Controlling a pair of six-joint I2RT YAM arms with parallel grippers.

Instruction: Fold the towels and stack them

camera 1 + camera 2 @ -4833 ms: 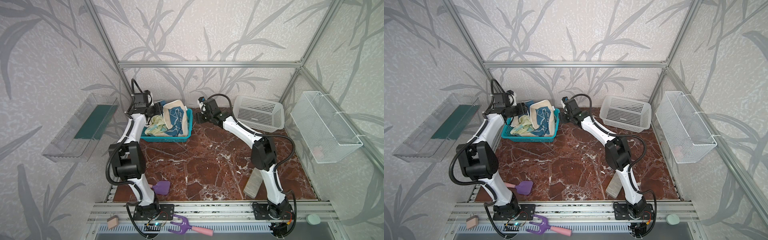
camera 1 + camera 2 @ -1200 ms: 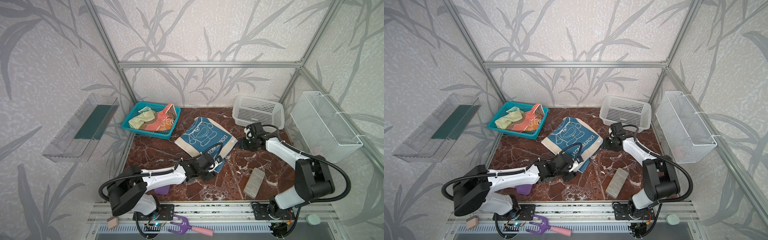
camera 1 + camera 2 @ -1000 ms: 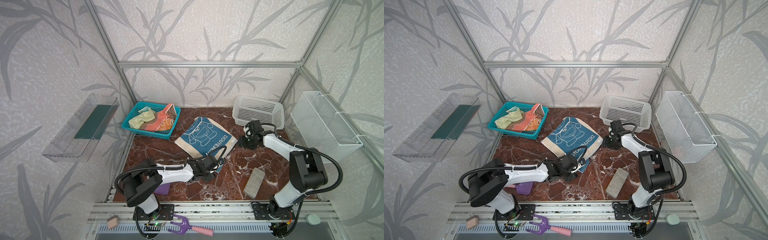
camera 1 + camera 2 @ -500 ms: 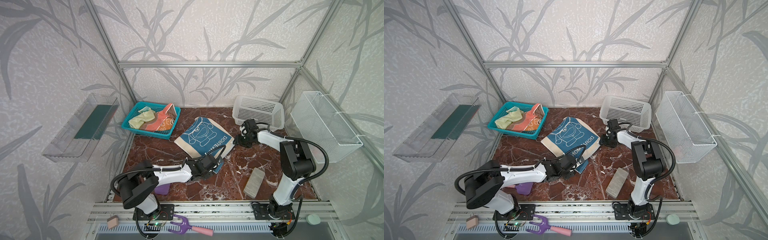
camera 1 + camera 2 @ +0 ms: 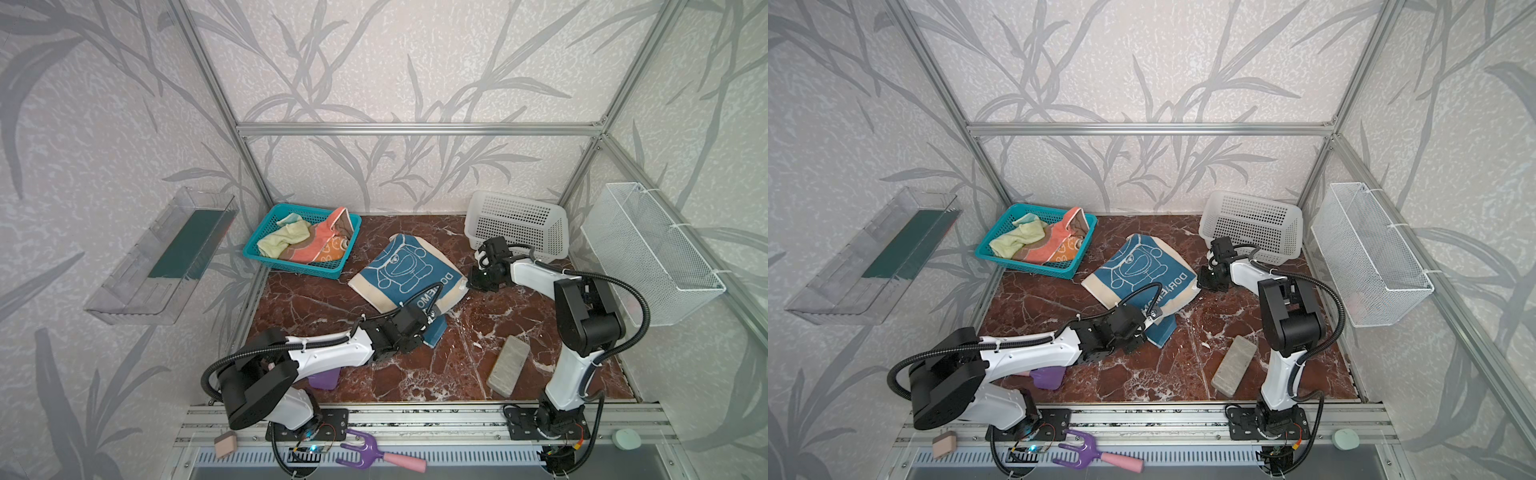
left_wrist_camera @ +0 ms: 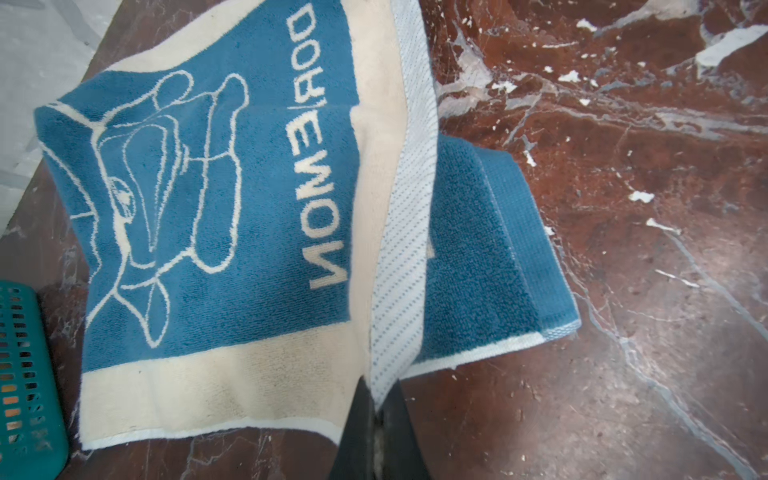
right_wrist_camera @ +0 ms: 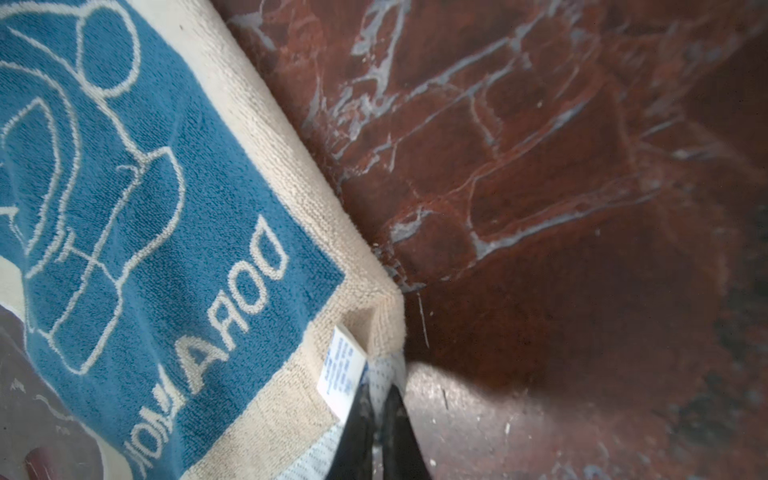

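Note:
The blue-and-cream cartoon-cat towel lies on the marble table, its near end folded under. My left gripper is shut on that towel's near dotted hem corner; in the left wrist view the black jaws pinch the hem of the towel. My right gripper is shut on the right corner by the white label, with the jaws closed on the hem of the towel. A pale yellow towel and a salmon-orange towel lie in the teal basket.
A white plastic basket stands at the back right, just behind my right arm. A grey block lies near the front right. A wire basket hangs on the right wall and a clear shelf on the left. A purple object sits under my left arm.
The right gripper slid left to the towel's right corner and closed on it. The left gripper closed on the near hem. Earlier, both arms were at the teal basket with this towel.

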